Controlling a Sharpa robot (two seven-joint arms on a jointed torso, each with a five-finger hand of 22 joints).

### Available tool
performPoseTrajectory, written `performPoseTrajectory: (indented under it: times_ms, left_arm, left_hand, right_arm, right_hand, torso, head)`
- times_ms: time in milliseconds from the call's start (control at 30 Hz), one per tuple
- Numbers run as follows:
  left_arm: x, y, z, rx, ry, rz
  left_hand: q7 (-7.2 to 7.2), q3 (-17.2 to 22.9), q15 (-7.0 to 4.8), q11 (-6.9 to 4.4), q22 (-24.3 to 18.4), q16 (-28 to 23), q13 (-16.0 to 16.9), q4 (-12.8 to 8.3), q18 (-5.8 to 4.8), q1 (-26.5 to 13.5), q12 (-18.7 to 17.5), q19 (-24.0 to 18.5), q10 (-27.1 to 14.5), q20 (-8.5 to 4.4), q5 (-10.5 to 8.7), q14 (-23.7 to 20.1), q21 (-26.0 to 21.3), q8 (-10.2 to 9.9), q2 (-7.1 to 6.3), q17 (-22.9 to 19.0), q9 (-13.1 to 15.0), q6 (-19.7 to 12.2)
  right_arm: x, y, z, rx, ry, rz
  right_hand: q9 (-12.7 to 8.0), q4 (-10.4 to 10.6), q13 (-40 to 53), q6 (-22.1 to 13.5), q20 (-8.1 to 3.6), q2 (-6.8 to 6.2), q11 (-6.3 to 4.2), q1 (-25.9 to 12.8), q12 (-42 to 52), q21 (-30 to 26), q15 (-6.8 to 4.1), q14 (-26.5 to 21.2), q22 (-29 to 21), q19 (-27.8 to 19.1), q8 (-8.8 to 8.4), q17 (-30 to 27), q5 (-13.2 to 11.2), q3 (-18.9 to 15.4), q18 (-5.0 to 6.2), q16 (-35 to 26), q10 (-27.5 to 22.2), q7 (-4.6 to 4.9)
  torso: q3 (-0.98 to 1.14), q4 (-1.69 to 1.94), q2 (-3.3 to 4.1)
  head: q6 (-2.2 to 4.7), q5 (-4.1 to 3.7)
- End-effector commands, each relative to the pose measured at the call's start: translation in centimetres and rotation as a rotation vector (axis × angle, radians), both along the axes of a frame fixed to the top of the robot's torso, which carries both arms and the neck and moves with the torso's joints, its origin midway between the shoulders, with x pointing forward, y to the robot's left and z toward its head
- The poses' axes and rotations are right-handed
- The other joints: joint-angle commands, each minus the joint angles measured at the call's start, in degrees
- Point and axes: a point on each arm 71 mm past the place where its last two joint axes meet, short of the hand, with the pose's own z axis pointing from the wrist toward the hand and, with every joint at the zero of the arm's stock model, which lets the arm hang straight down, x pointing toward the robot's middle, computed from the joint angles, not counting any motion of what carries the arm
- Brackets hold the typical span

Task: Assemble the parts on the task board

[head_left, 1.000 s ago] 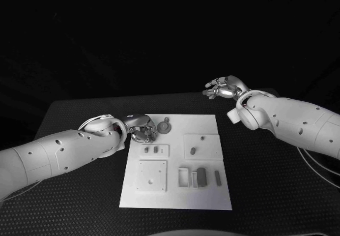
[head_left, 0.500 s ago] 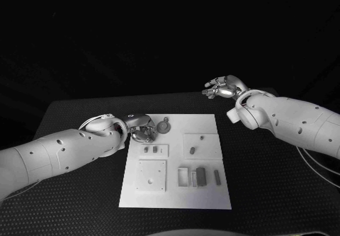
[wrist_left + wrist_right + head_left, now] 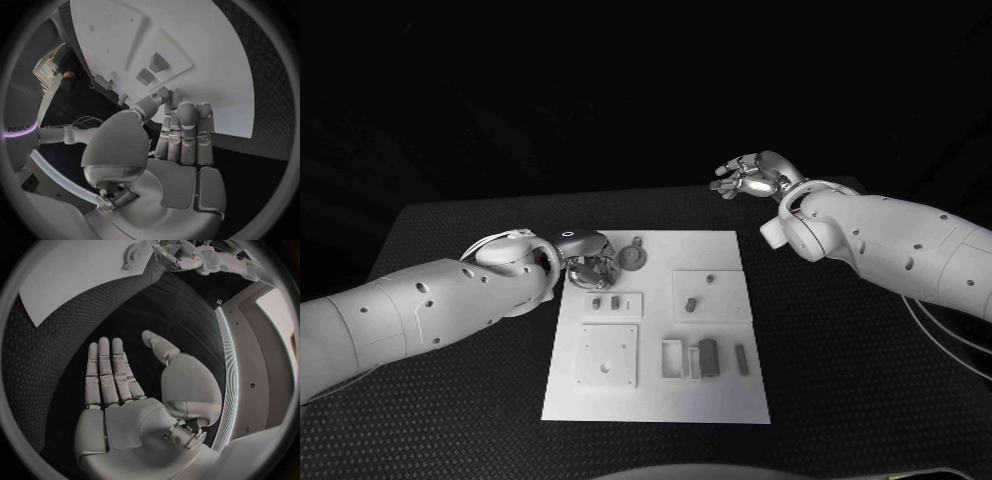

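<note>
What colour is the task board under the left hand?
White; the task board shows best in the head view, against the black table.

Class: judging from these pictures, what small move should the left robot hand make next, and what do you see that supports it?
Probably open a little and let go of what it holds. The left robot hand hovers at the far left corner of the task board, fingers pointing down, closed, most likely on something I can't make out, beside the round part. The right robot hand is open, off the board.
</note>
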Motion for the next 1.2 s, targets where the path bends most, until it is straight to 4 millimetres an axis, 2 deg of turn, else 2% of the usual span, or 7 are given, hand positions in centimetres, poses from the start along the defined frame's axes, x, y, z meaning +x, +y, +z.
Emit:
performPoseTrajectory:
  times_ms: [33,400,533,800,1200]
  left_arm:
    - [-0.64,-0.61,-0.65,0.007,0.006,-0.051]
    - [-0.58,-0.61,-0.39,-0.032,-0.014,-0.045]
    - [-0.56,-0.53,-0.39,-0.031,-0.014,-0.042]
    - [-0.49,-0.34,-0.42,-0.027,-0.012,-0.03]
    - [-0.44,0.02,-0.51,-0.017,-0.006,-0.021]
  left_hand:
    - [0.03,0.2,-0.41,-0.07,0.5,0.2,0.2,-0.1,0.49,0.1,0.2,-0.2,0.5,-2.57,-0.18,0.1,0.0,0.4,0.66,0.1,0.0,0.3]
    - [0.37,0.1,-0.62,-0.29,0.7,0.4,0.4,0.0,0.36,-0.2,0.4,-0.3,1.2,-2.71,-0.93,-0.4,0.1,-0.1,0.34,0.2,-0.3,-0.5]
    - [0.92,-0.4,-0.84,-0.55,0.7,0.4,0.7,-0.1,0.28,-0.4,1.0,-0.4,1.9,-2.8,-0.93,-0.5,0.1,-1.0,-0.57,0.3,-0.8,-2.2]
    - [1.12,-0.7,-0.94,-0.65,0.8,0.6,1.0,-0.1,0.16,-0.2,1.5,-0.3,2.1,-2.97,-0.9,-0.5,0.1,-1.3,-1.47,0.4,-1.0,-2.9]
    - [1.02,-0.7,-1.0,-0.7,0.8,0.6,1.1,0.0,0.08,0.0,1.7,-0.3,2.0,-3.07,-0.79,-0.5,0.1,-1.2,-1.37,0.4,-1.0,-2.7]
  right_arm:
    - [-0.04,0.13,0.03,0.002,-0.003,0.016]
    - [-0.03,0.14,0.03,0.002,-0.003,0.016]
    - [-0.03,0.09,0.03,0.001,-0.003,0.015]
    - [-0.04,0.06,0.03,0.001,-0.004,0.014]
    - [-0.03,0.02,0.03,0.001,-0.004,0.013]
  right_hand:
    - [-0.1,-0.1,-0.1,0.6,0.13,0.22,4.31,-0.2,0.2,-0.3,0.47,0.1,0.1,0.5,0.35,0.1,0.2,-0.2,-0.6,-0.3,-7.0,1.39]
    - [-0.1,-0.1,-0.1,0.6,0.13,0.22,4.31,-0.2,0.2,-0.3,0.46,0.1,0.1,0.5,0.36,0.1,0.2,-0.2,-0.6,-0.3,-7.0,1.39]
    - [-0.1,-0.1,-0.1,0.6,0.13,0.22,4.31,-0.2,0.2,-0.4,0.46,0.1,0.1,0.5,0.36,0.1,0.2,-0.2,-0.6,-0.3,-7.0,1.4]
    - [-0.1,-0.1,-0.1,0.6,0.13,0.22,4.31,-0.2,0.2,-0.4,0.46,0.1,0.1,0.5,0.36,0.1,0.2,-0.2,-0.6,-0.3,-7.0,1.4]
    - [-0.1,-0.1,-0.1,0.6,0.13,0.21,4.31,-0.3,0.3,-0.4,0.46,0.1,0.2,0.5,0.37,0.1,0.2,-0.2,-0.59,-0.4,-7.0,1.41]
  torso:
    - [-0.01,0.01,0.01]
    - [0.02,-0.02,0.0]
    - [0.01,-0.05,0.0]
    - [-0.01,-0.01,0.02]
    - [-0.04,0.02,0.02]
  head:
    - [-0.01,-0.06]
    - [0.06,-0.08]
    - [0.08,-0.14]
    - [0.05,-0.27]
    - [-0.03,-0.27]
